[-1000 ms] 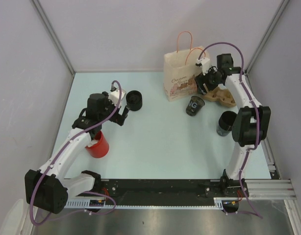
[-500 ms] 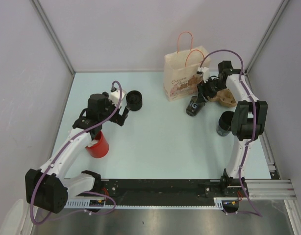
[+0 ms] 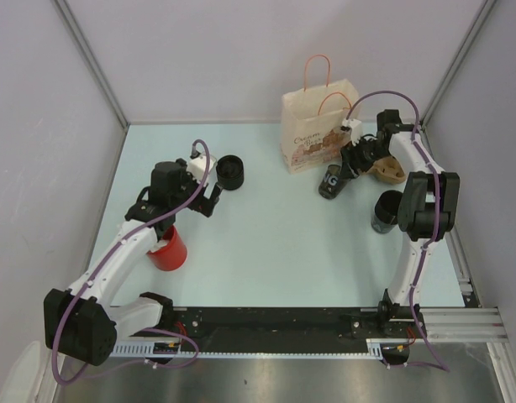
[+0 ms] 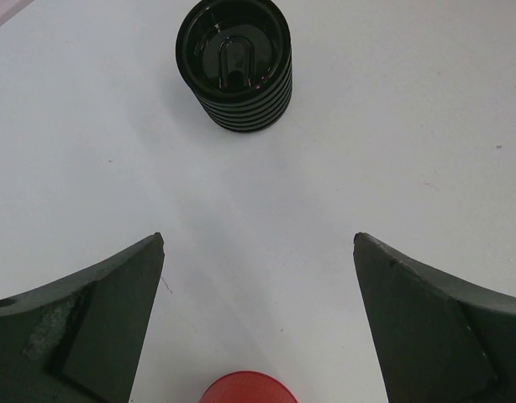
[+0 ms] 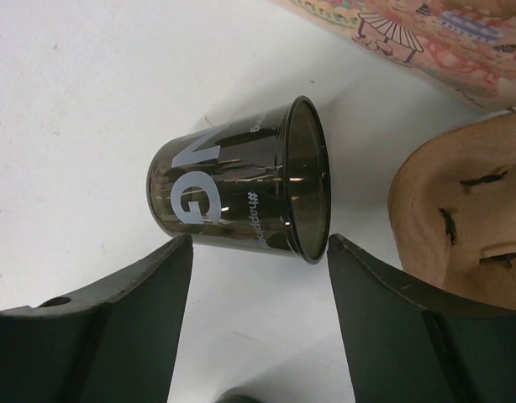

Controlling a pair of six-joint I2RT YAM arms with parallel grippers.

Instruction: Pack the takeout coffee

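A dark see-through cup [image 3: 332, 181] printed with a white "G" lies on its side in front of the paper bag [image 3: 317, 126], mouth toward the brown pulp carrier [image 3: 386, 168]. My right gripper [image 3: 348, 166] is low over it. In the right wrist view the cup [image 5: 233, 193] sits just past the open fingertips [image 5: 260, 242], one tip near its base and the other near its rim, with no clear grip. My left gripper [image 4: 258, 243] stands wide open and empty, between a black ribbed lidded cup [image 4: 235, 63] ahead and a red cup [image 4: 248, 388] below.
A second dark cup [image 3: 386, 210] stands left of the right arm's forearm. The red cup [image 3: 168, 248] is under the left arm, and the black ribbed cup [image 3: 230, 170] stands mid-left. The bag [image 5: 426, 34] and carrier [image 5: 464, 218] crowd the right gripper's far side.
My right gripper has dropped from above the carrier down to the dark "G" cup, and its jaws have narrowed a little. The left arm has not moved.
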